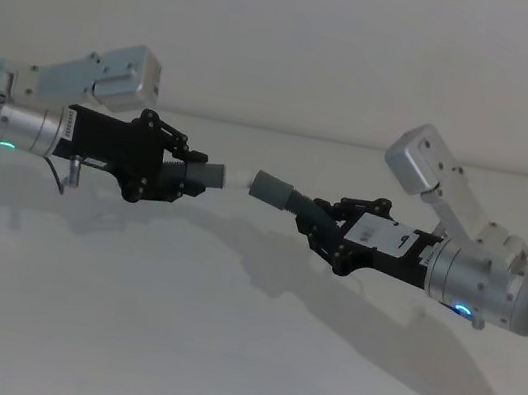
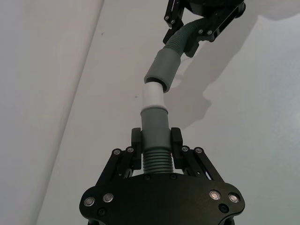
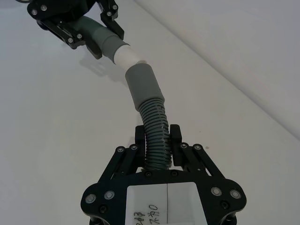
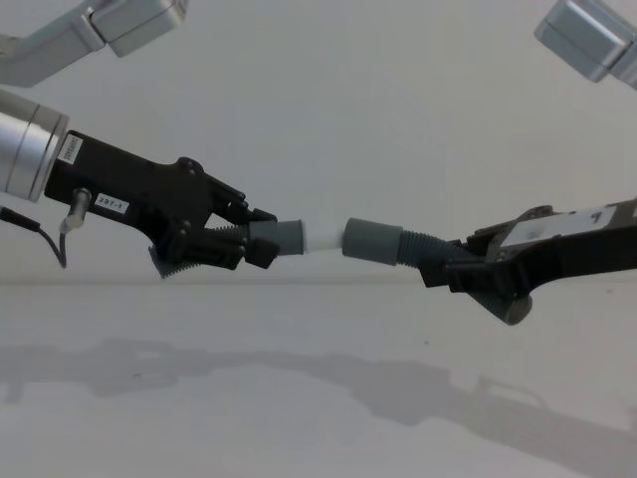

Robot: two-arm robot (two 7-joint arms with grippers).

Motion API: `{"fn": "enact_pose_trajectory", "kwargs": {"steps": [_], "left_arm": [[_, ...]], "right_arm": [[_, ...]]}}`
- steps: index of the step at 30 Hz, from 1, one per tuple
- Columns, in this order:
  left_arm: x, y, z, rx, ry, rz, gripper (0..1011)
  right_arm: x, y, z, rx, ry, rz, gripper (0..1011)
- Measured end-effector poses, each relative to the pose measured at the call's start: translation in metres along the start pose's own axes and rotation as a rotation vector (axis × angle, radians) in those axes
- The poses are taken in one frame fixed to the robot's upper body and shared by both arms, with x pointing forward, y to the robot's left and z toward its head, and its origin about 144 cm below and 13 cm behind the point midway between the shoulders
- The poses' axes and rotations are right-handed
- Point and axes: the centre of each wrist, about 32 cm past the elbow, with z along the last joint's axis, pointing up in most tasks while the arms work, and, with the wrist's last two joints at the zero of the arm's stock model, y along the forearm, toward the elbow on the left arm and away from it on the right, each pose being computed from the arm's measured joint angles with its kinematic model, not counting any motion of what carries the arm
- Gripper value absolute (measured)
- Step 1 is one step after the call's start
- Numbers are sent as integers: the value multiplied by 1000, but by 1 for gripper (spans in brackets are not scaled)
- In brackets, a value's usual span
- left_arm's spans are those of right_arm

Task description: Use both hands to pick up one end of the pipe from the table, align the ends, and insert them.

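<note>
Both pipe pieces hang in the air above the table. My left gripper is shut on one ribbed piece, whose grey cuff ends in a narrow white tip. My right gripper is shut on the other ribbed piece, which bends up to a wider grey cuff. The white tip meets the mouth of the wider cuff at a slight angle. How far it sits inside is hidden.
A pale wall rises behind the table's far edge. Shadows of both arms fall on the white surface below. The silver upper links of both arms reach in from the top corners.
</note>
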Motion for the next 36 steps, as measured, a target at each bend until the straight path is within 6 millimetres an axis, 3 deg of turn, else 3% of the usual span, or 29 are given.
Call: {"fn": "enact_pose_trajectory", "kwargs": {"steps": [36], "left_arm": [[5, -6, -1, -20, 26, -52, 352]], "right_arm": [[4, -2, 2, 42, -23, 43, 298]]}}
